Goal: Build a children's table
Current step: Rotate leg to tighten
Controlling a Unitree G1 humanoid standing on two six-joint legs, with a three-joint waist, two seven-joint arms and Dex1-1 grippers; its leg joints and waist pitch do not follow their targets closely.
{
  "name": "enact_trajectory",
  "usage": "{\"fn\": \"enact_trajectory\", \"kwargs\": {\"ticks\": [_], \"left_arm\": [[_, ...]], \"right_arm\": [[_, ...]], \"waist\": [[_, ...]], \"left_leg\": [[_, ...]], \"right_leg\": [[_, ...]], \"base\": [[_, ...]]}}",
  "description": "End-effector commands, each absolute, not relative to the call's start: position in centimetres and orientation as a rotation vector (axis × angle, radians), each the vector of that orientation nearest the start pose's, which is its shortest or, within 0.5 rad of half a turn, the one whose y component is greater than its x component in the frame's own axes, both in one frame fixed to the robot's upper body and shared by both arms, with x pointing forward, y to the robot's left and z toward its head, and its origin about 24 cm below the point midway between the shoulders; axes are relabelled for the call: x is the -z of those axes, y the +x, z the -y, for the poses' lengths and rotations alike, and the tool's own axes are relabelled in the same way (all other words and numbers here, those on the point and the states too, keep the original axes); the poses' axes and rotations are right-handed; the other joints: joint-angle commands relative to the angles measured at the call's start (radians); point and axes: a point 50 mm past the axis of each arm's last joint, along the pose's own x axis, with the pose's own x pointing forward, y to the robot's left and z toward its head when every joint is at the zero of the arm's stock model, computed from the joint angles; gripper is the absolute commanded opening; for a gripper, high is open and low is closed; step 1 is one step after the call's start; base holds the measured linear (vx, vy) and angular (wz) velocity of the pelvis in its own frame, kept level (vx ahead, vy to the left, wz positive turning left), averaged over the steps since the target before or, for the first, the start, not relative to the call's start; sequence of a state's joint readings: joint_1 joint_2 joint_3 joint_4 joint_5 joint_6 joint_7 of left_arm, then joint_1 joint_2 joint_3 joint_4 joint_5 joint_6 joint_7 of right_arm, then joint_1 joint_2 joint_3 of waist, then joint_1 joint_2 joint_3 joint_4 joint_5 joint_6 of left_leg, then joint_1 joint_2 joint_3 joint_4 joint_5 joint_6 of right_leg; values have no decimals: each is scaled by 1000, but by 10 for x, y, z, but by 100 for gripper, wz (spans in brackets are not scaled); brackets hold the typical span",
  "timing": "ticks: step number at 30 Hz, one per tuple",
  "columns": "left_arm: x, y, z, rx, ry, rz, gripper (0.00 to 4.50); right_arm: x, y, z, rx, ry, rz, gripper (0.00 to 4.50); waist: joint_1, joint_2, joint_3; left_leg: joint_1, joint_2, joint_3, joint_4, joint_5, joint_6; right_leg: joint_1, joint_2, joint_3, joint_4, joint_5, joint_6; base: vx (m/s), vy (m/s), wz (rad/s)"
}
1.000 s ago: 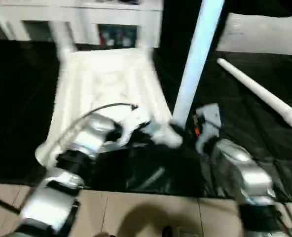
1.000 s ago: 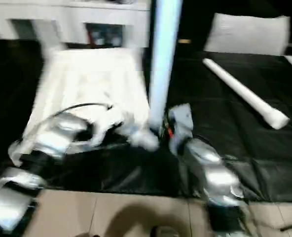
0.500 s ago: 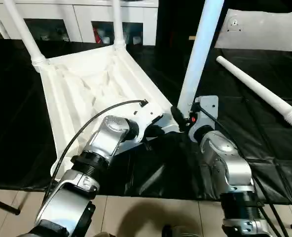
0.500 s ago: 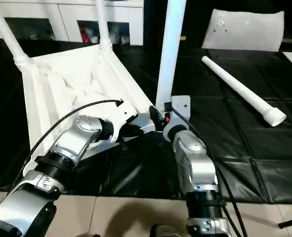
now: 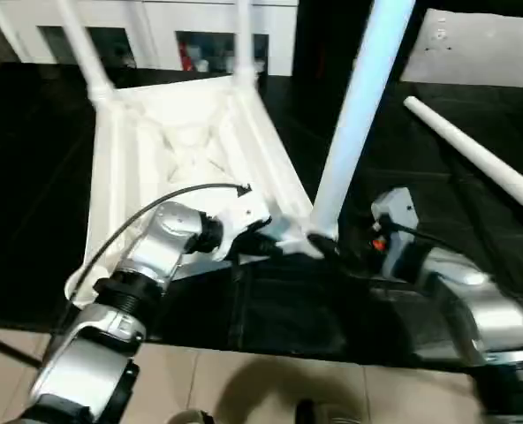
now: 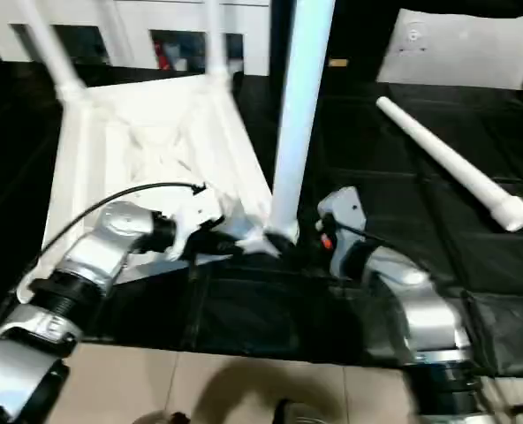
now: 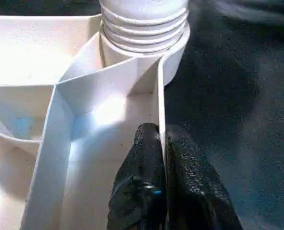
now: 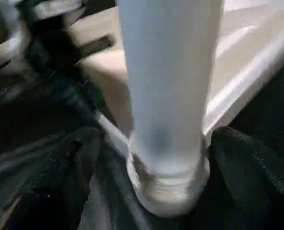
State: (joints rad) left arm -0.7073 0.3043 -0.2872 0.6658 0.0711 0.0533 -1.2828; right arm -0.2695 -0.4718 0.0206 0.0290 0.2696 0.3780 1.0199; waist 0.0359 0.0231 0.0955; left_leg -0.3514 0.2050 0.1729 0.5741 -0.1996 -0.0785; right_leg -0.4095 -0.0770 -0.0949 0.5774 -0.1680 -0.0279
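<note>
Upside down on the black-covered work table lies the children's table top, ribbed underside up, so its corner sockets face upward to take legs. Two far legs already stand in their sockets at the far corners. Nearer, the left gripper has its fingers pinched narrow on the thin raised rim just beside the near corner socket, which I judge is there to steady the top against twisting while a leg is worked in.

Right of that, the third leg stands upright in that socket, its ribbed base showing at the collar. The right gripper sits around the leg's foot with its fingers spread wide on either side; they seem to stand clear of it, though the blur makes contact hard to rule out.

Farthest right, the fourth leg lies loose on the work table, well apart from the top, waiting for the last socket.
</note>
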Motion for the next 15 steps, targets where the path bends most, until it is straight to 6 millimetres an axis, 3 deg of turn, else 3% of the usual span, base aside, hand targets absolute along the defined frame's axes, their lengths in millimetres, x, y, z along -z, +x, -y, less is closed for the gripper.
{"fn": "enact_trajectory", "kwargs": {"ticks": [1,4,8,15], "left_arm": [[-77,325,-97,1570,470,-356,0],[-76,323,-101,1638,486,-382,0],[-75,320,-103,1719,537,-397,0],[-76,320,-107,1806,617,-419,0]], "right_arm": [[-93,275,173,-1131,-125,-224,402],[-95,277,175,-1204,-139,-240,367],[-94,280,176,-1270,-157,-261,335],[-92,281,171,-1383,-148,-294,273]], "waist": [[-1,-11,-71],[9,-12,-73],[23,-14,-73],[29,-19,-77]], "left_leg": [[0,25,2,-51,-62,163],[-2,28,2,-50,-50,164],[0,28,4,-49,-63,151],[-6,29,2,-43,-38,158]], "right_leg": [[66,-64,58,-49,-99,-262],[67,-66,56,-42,-75,-279],[64,-66,57,-43,-104,-272],[66,-67,57,-32,-58,-280]], "base": [[0,0,0],[0,0,0],[0,0,0],[0,0,0]]}}
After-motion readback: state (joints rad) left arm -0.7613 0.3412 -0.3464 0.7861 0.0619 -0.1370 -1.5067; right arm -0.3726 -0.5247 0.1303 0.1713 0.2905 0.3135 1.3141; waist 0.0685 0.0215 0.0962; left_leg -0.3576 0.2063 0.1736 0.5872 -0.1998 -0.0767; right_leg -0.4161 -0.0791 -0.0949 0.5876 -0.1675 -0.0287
